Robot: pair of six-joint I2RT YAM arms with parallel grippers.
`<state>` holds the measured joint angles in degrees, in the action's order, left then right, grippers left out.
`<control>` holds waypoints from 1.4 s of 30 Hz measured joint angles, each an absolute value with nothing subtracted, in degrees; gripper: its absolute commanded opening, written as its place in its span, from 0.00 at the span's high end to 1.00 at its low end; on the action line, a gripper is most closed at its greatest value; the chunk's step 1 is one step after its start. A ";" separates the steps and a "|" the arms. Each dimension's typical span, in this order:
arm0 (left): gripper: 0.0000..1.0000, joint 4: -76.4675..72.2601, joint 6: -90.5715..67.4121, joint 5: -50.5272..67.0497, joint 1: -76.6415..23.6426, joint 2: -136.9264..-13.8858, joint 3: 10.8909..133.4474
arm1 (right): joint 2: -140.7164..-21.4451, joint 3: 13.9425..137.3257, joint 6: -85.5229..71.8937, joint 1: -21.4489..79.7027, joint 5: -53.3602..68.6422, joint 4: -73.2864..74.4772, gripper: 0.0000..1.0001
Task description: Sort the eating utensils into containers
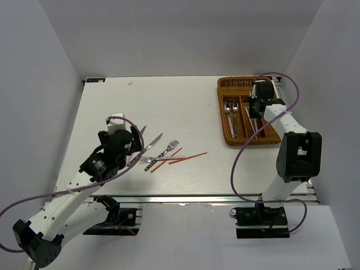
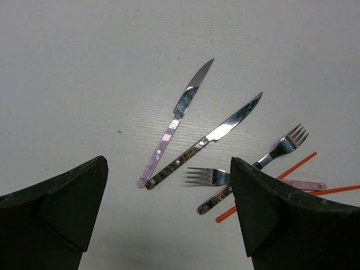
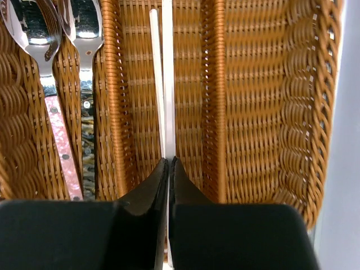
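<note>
My left gripper [image 2: 169, 208] [image 1: 134, 145] is open and empty, hovering over the table. Beyond it lie a pink-handled knife [image 2: 179, 112], a dark-handled knife [image 2: 216, 134], two crossed forks [image 2: 207, 176] [image 2: 284, 143] and two red chopsticks [image 2: 293, 167]. In the top view they lie mid-table [image 1: 163, 154]. My right gripper [image 3: 169, 160] [image 1: 256, 117] is over the wicker tray [image 1: 250, 142] and shut on a white chopstick [image 3: 167, 67] in a long middle slot. A second white chopstick [image 3: 155, 67] lies beside it. Two spoons [image 3: 84, 34] lie in the slot to the left.
The long slot [image 3: 264, 101] right of the white chopsticks holds nothing that shows. The tray's crosswise slot [image 1: 236, 84] is at its far end. Grey walls close in the table on three sides. A purple cable loops from each arm.
</note>
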<state>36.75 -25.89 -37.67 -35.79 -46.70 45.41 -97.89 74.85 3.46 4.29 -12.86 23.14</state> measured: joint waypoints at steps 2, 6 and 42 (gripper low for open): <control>0.02 36.75 -25.89 -37.58 -35.79 -46.68 45.36 | -98.32 74.08 4.05 4.21 -12.51 21.58 1.00; 0.02 36.75 -25.89 -37.47 -35.79 -46.59 45.36 | -98.32 71.55 4.78 4.21 -12.56 16.19 1.00; 0.02 36.75 -25.89 -37.47 -35.79 -46.33 45.34 | -106.43 74.26 5.87 4.45 -20.58 13.67 1.00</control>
<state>36.75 -25.89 -37.47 -35.79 -46.33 45.34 -106.43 74.26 5.87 4.45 -20.58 13.67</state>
